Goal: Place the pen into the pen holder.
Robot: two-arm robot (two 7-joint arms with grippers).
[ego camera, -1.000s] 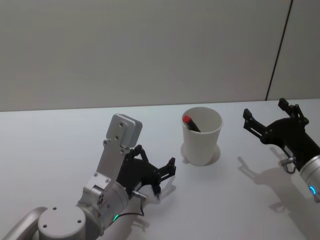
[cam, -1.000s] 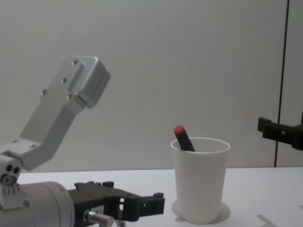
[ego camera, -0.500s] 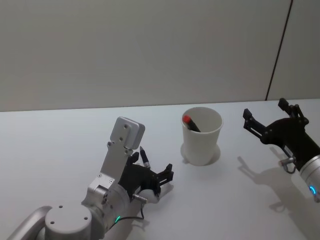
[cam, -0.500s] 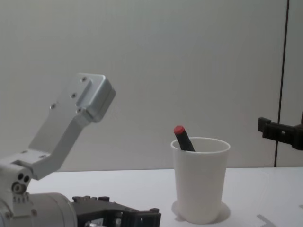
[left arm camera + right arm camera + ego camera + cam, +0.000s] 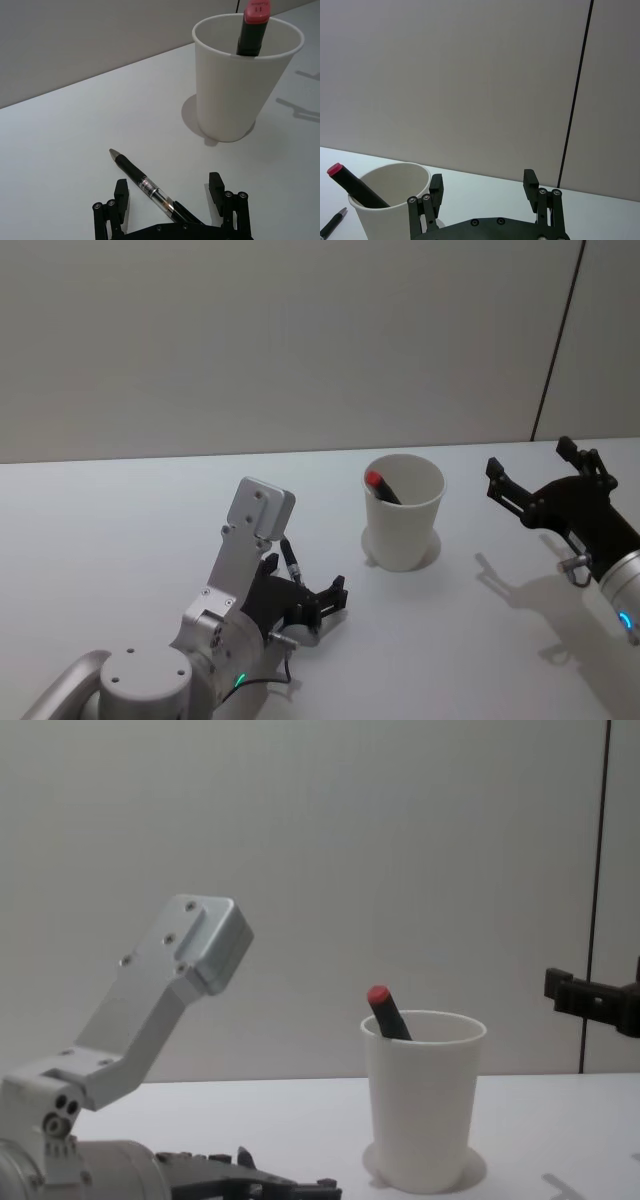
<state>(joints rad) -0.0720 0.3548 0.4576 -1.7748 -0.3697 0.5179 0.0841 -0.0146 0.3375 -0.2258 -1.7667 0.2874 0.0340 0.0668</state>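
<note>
My left hand (image 5: 167, 181) is low over the tabletop (image 5: 120, 530) with its fingers spread wide, holding nothing. The pen (image 5: 145, 184) lies flat on the tabletop between those two fingers and touches neither one, with its tip pointing out past the fingertips. A little way ahead of that hand stands the pen holder (image 5: 403, 512), a white paper cup. A black marker with a red cap (image 5: 380, 485) leans inside it. My right hand (image 5: 532, 460) hangs in the air on the other side of the cup, its fingers spread too and empty.
</note>
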